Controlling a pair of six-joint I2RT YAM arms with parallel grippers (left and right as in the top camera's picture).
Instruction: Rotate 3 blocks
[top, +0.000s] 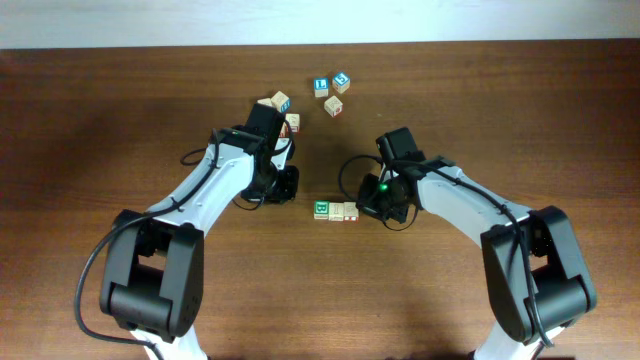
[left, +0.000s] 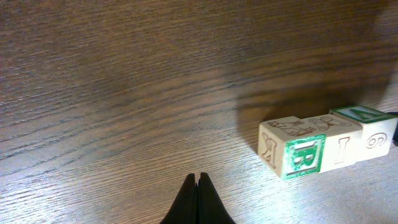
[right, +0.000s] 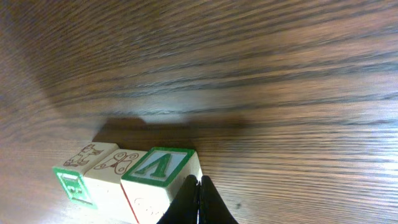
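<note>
Three blocks lie side by side in a row at the table's middle: a green-faced one (top: 322, 209), a plain beige one (top: 338, 211) and a red-trimmed one (top: 351, 212). In the left wrist view the row lies at the right, its green-faced end block (left: 303, 155) nearest; my left gripper (left: 198, 178) is shut, empty, and well to the left of it. In the right wrist view the end block with a green V on top (right: 160, 167) sits right against my right gripper (right: 199, 180), which is shut with its tips at that block's near corner. In the overhead view my right gripper (top: 369, 208) sits just right of the row.
Several other letter cubes lie at the back: two blue-faced ones (top: 320, 85) (top: 342, 81), a beige one (top: 334, 105), and at least three more (top: 280, 101) (top: 293, 123) beside the left arm's wrist. Bare wooden table (top: 120, 120) surrounds the row.
</note>
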